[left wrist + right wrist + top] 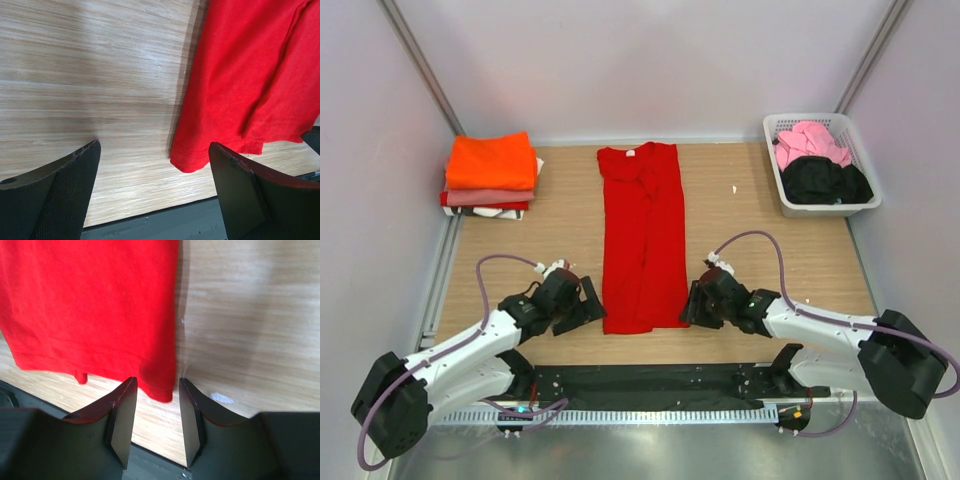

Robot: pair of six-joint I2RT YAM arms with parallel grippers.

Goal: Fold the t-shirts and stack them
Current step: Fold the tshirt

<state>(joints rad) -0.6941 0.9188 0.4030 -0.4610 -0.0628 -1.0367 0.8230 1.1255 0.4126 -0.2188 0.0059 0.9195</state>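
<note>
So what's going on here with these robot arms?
Two robot arms are folding shirts. A red shirt lies in a long narrow strip, with the left gripper and right gripper open at its near corners, not gripping it. A stack of folded shirts, orange on top, sits far left; a pink shirt and black shirt wait in a basket far right.

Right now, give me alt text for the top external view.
A red t-shirt, folded into a long strip, lies mid-table, the left gripper and right gripper beside its near corners. Folded shirts are stacked far left; a white basket far right holds more.
</note>
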